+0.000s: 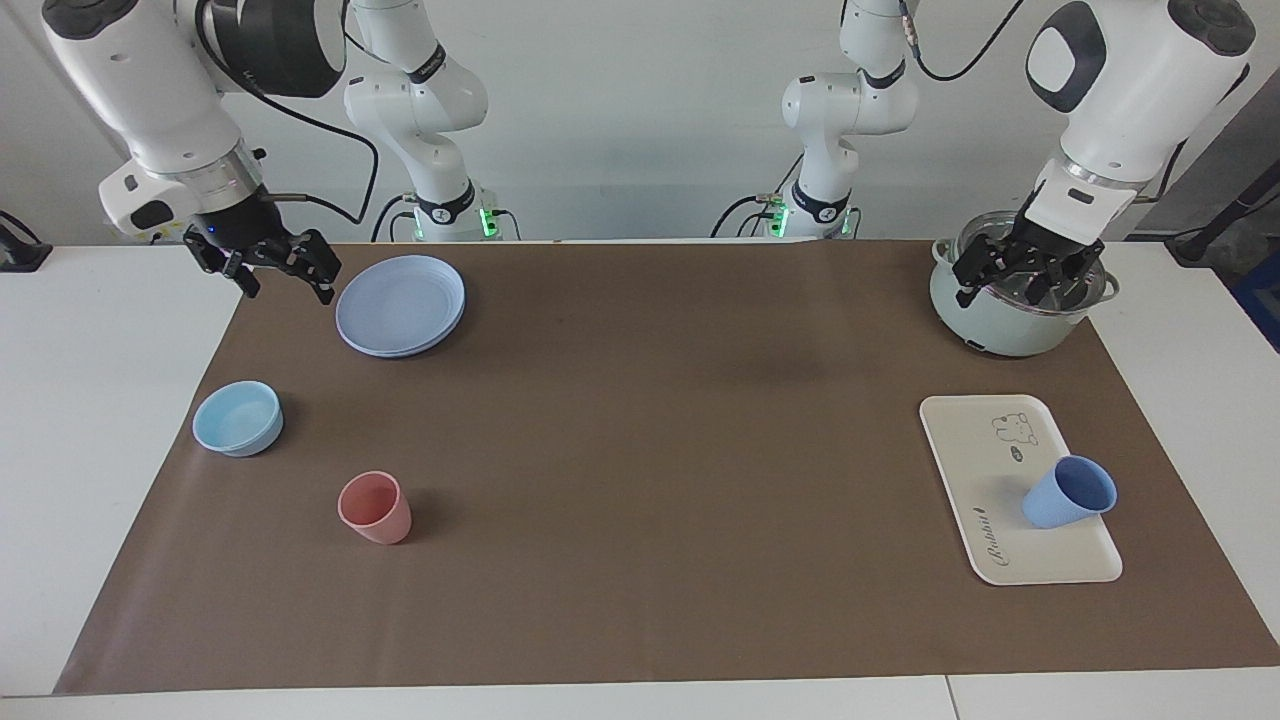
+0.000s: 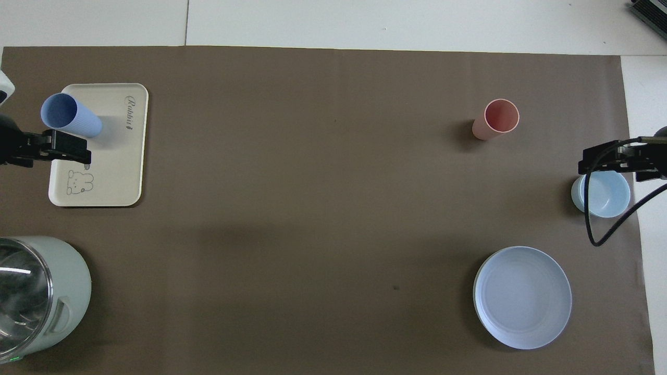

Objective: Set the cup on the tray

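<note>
Periwinkle cup (image 1: 1068,504) stands upright on tray (image 1: 975,445), task apparently complete. Facing view: left gripper (image 1: 1028,272), open, empty, hangs over tray; right gripper (image 1: 268,270), open, beside plate (image 1: 400,305). Overhead view: pink cup (image 2: 495,120), bowl (image 2: 602,195) well apart; right gripper and cable partly cover bowl.

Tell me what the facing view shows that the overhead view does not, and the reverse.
Only the facing view shows much of the arms and their bases, and where the open grippers hang: the left gripper raised over the tray, the right gripper up beside the blue plate.

Only the overhead view looks straight into the pot's glass lid.

Both show the blue cup on the tray, the pink cup and the light-blue bowl on the brown mat.
</note>
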Controlling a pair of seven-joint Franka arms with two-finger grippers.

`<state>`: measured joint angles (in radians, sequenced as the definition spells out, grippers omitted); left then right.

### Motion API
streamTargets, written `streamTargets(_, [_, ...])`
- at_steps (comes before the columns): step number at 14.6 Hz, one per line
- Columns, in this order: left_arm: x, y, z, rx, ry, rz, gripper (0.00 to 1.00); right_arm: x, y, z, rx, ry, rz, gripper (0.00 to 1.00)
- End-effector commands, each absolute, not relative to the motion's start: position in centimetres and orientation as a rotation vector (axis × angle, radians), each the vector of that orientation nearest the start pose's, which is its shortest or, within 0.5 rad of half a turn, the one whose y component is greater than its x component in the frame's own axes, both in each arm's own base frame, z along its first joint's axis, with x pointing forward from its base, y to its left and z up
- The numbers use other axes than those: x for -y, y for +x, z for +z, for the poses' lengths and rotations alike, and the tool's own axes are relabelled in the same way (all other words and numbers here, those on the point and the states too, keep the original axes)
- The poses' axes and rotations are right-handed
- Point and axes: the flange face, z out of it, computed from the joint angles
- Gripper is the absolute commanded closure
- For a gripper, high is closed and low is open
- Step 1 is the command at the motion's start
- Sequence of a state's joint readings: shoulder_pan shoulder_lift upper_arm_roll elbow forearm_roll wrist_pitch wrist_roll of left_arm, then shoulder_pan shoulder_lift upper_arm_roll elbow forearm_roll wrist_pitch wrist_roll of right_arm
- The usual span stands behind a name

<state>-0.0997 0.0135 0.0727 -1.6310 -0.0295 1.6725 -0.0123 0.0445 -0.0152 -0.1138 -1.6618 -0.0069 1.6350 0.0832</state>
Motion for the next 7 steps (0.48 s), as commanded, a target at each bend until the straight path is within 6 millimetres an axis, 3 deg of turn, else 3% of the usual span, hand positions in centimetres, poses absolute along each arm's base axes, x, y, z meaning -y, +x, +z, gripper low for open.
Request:
streamTargets(1, [1.66,55.84,59.69,-0.035,-3.184,-0.038,0.00,4.00,54.12,61.04,-0.210,-3.150,0.056,0.00])
streamTargets(7, [1.66,55.86,59.64,-0.035,-3.184,-0.041,0.00,3.94,53.45,61.97,-0.189,-3.160,0.049,0.00])
